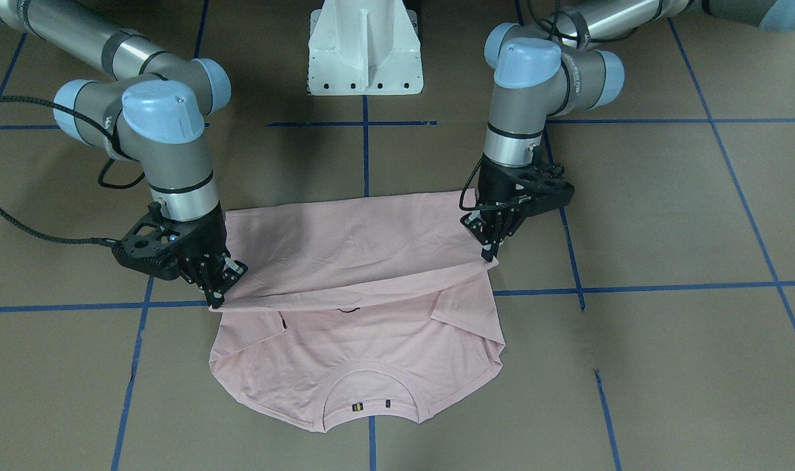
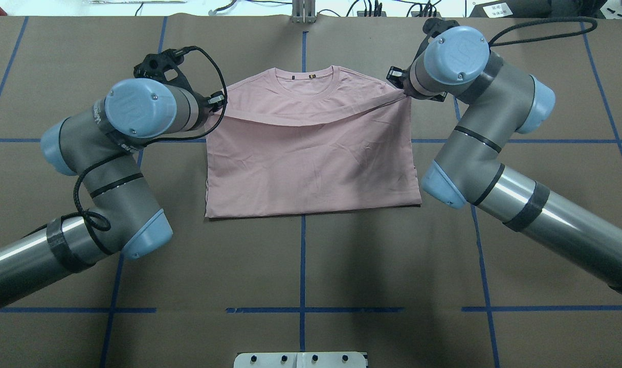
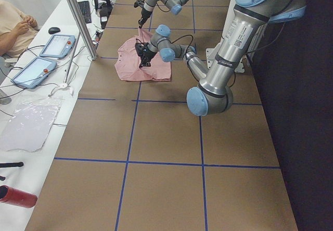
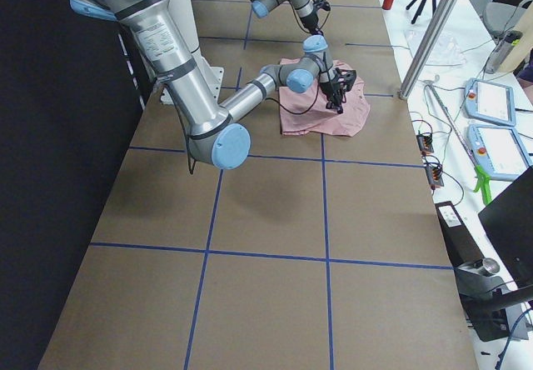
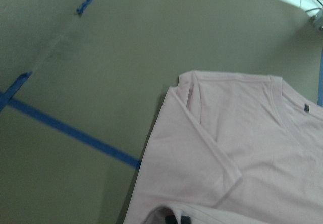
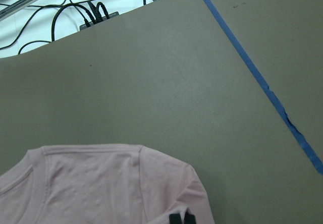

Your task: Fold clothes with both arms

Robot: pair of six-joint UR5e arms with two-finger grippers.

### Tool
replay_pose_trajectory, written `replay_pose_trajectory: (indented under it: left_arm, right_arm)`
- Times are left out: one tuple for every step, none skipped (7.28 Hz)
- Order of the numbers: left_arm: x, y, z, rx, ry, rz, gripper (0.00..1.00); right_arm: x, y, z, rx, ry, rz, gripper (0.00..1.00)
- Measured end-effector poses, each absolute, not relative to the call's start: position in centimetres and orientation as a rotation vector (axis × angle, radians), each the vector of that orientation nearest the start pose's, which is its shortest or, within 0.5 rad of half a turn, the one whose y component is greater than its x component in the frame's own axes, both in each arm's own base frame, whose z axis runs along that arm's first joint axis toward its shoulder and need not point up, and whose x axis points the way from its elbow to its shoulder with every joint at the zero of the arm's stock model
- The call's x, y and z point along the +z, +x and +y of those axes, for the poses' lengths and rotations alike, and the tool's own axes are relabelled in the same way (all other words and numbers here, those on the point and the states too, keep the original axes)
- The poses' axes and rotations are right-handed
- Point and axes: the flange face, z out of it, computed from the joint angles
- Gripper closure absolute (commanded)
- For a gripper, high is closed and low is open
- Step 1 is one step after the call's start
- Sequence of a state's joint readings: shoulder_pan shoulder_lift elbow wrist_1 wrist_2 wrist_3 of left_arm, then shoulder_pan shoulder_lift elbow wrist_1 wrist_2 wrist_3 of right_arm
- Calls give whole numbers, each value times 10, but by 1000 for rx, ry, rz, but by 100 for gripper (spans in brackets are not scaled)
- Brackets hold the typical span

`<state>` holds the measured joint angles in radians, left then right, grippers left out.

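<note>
- T-shirt: pale pink, with a dark print.
- Table: brown, crossed by blue tape lines.
- The left arm and right arm: silver-grey, light blue caps.
- Pedestal: white.

A pale pink short-sleeved T-shirt lies on the brown table, its round ribbed collar pointing away from the robot. The sleeves are tucked inward. The lower half is doubled up over the chest — a sliver of dark print peeks from under the fold. Two silver-grey tubular arms with light blue joint caps reach in, one from each side. The left arm ends in the black two-finger left gripper, which pinches one corner of the hem. The right arm ends in the right gripper, which pinches the other corner. The hem sags slightly between them — held a little above the cloth beneath.
</note>
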<state>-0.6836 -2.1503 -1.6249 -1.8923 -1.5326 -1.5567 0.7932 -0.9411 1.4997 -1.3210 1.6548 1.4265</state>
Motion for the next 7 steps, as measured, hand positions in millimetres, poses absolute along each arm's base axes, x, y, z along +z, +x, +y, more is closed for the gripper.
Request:
replay_pose_trajectory:
  left_arm:
    - [256, 440, -555, -640, 385, 897, 100]
    - [258, 439, -564, -635, 395, 881, 100]
    - [269, 446, -574, -621, 400, 858, 100]
    - [284, 456, -585, -613, 403, 847, 100]
    - [302, 467, -595, -608, 407, 849, 81]
    - [313, 474, -602, -607, 413, 860, 74]
    - [316, 478, -605, -605, 417, 870, 69]
  right_arm:
    - [293, -419, -620, 581, 301, -753, 100]
    - [296, -424, -632, 577, 297, -732, 100]
    - [300, -432, -642, 568, 291, -709, 100]
    - [304, -443, -651, 563, 282, -685, 100]
    - [312, -456, -657, 557, 271, -658, 85]
    - [320, -468, -657, 549, 269, -638, 81]
    - [326, -476, -654, 543, 281, -642, 81]
